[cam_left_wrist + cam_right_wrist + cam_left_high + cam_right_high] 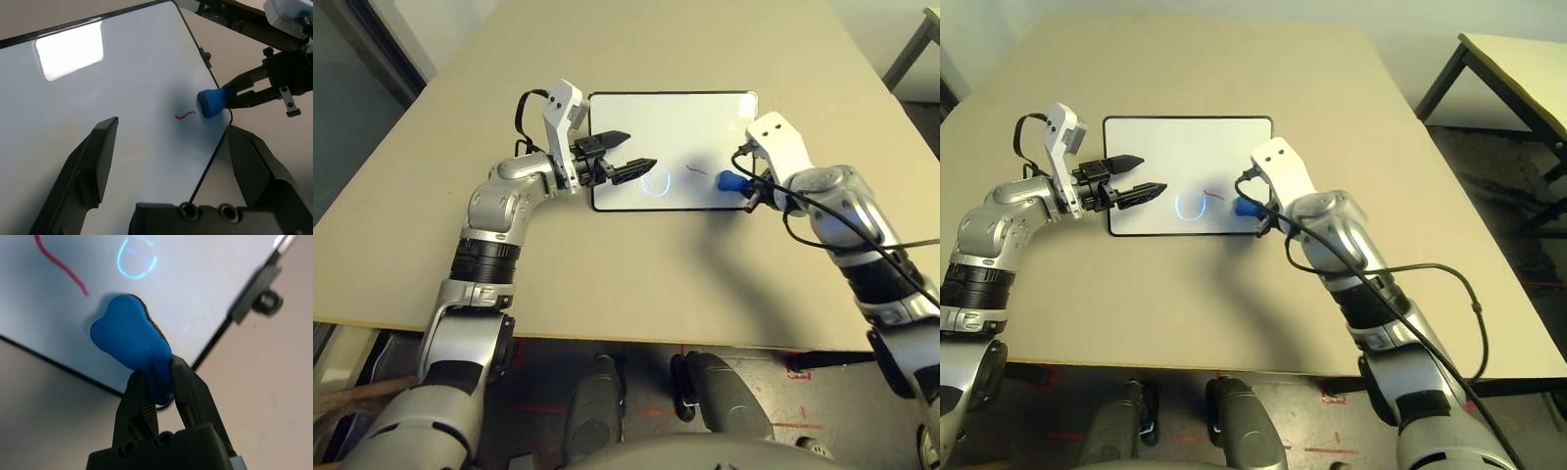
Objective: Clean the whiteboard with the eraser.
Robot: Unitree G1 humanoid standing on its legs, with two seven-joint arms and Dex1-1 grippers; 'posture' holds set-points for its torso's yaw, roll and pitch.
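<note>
My left pincer (633, 157), fingers parted and gripping nothing, is over the left part of the whiteboard (656, 117). Right of it runs a red stroke (696, 169). My right pincer (155, 382) grasps the eraser (128, 335) at the board's right side. Step in hand, I judge: wiping. Next: press the eraser's dark face flat and sweep left across the stroke.

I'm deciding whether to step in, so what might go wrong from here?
The right gripper pinches the eraser by one end, so it might twist or slip under pressure.

The eraser is beside the red mark, not on it, so a badly aimed stroke might miss it.

The left gripper is open over the whiteboard, not visibly bracing it, so the board might slide when rubbed.
</note>
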